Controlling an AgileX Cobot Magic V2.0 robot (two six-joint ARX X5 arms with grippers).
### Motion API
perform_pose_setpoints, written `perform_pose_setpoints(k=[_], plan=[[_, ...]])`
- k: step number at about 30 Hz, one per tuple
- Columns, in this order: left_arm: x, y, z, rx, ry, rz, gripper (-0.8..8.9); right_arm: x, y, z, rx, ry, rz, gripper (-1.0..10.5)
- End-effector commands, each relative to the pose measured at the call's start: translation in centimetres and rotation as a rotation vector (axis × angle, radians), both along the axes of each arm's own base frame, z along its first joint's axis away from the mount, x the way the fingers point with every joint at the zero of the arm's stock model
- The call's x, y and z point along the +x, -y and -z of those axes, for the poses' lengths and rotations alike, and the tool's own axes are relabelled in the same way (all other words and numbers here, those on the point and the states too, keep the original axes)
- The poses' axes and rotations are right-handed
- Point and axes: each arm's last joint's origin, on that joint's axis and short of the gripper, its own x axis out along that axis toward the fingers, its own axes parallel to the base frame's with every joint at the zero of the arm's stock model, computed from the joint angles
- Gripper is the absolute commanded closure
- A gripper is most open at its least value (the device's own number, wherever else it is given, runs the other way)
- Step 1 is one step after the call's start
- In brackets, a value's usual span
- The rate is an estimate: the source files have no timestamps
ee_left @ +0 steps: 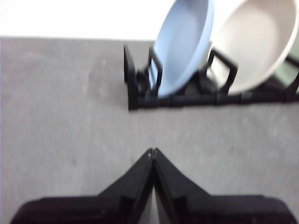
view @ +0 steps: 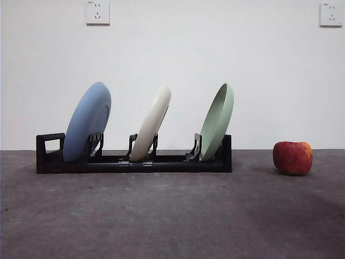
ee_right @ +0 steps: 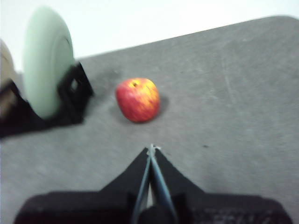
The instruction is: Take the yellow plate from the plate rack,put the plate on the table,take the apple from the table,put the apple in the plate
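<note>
Nothing is started: my left end effector (ee_left: 153,151) and right end effector (ee_right: 151,148) are closed, empty. The plate (view: 151,123) leans mid-rack (view: 135,162); the apple (view: 292,157) sits beside. Next I must open and grip the plate's rim.

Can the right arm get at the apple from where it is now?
Probably yes: the apple sits alone on the table ahead of the shut right gripper, apart from the plate rack.

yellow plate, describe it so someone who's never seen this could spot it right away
Find the long black plate rack on the table; three plates lean in its slots. The yellow plate is the middle one, between the blue plate and the pale green plate, and the only cream-coloured one.
</note>
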Motion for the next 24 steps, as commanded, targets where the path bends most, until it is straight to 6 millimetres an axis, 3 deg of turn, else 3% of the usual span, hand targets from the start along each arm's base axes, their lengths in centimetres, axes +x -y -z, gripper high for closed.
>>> perform_pose_setpoints(k=[1,11,18,24], plan=[[-0.1,0.0,-2.0,-0.010,0.053,-0.004,8.18,-0.4,-0.1,-2.2,0.124,0.065,-0.027,9.6],[1.6,0.3,-8.5,-0.032,0.044,0.121,8.18,-1.8,-0.3,-9.5,0.132,0.147,-0.107,9.6],[4.6,1.0,-12.1,-0.102,-0.093,0.363,8.17,-1.3,-0.5,-13.5,0.144,-0.038,-0.155,9.5],[7.9,1.8,-14.4,-0.204,-0.222,0.618,8.17,-0.3,-0.7,-14.5,0.180,-0.296,-0.219,9.5]])
